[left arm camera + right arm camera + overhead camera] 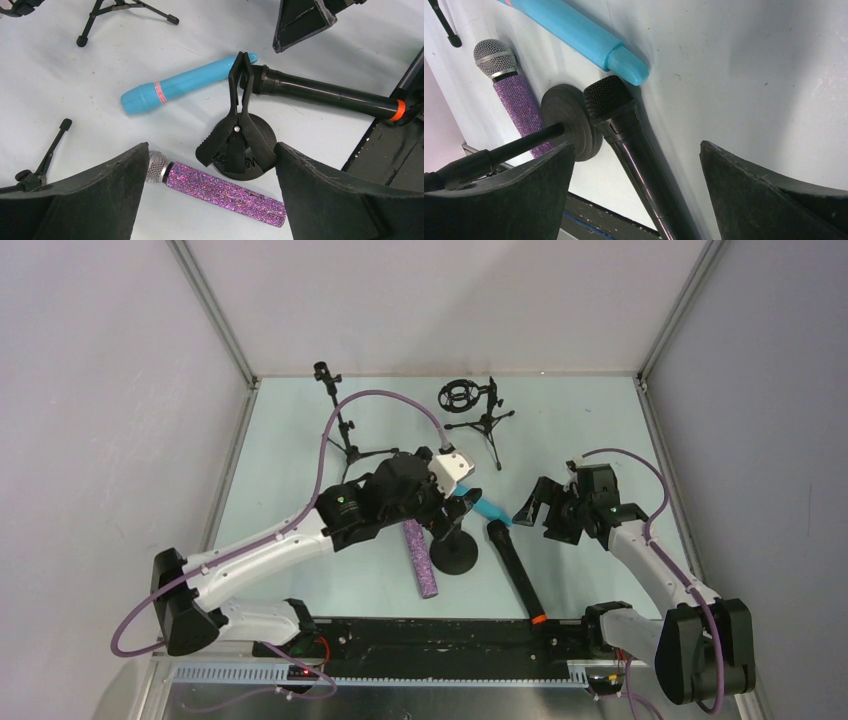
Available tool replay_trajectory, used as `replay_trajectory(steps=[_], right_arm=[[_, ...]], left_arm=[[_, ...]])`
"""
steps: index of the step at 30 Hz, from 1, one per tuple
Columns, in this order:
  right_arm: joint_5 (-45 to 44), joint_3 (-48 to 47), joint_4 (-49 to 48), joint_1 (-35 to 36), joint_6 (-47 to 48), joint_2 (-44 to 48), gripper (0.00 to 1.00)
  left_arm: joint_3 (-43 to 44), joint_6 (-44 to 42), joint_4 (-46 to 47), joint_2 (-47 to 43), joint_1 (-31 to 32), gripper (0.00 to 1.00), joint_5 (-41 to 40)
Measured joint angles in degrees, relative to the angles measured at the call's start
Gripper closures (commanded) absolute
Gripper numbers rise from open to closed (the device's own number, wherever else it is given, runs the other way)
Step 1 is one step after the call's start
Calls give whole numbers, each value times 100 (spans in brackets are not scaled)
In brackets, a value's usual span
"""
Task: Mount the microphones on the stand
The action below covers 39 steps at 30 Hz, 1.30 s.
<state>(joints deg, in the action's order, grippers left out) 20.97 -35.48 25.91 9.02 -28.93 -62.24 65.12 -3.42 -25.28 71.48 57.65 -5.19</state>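
All three mics lie flat on the table (pixel 285 465) around the round-based stand (pixel 239 131), near the middle of the near edge. The black mic (pixel 325 92) is long, its orange ring toward that edge. The purple mic (pixel 225 192) glitters and has a silver mesh head. The blue mic (pixel 185 85) is plain. The left gripper (pixel 211 150) and the right gripper (pixel 636 146) are both wide open and empty.

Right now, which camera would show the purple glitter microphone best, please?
Left wrist: the purple glitter microphone shows nearly whole, head to tail. Top external hides its head under the left arm; right wrist shows head and upper body only.
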Motion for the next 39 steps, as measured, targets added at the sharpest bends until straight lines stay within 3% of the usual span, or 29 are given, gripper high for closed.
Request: replay_trajectory(steps=[18, 29, 39], right_arm=[[-61, 0, 42, 31, 0, 92, 0], [-63, 0, 42, 63, 0, 120, 0], [-70, 0, 44, 96, 0, 175, 0]], left_arm=[[-297, -17, 39, -326, 11, 13, -221], [-420, -4, 63, -455, 11, 1, -144], [111, 243, 72, -459, 11, 0, 533]])
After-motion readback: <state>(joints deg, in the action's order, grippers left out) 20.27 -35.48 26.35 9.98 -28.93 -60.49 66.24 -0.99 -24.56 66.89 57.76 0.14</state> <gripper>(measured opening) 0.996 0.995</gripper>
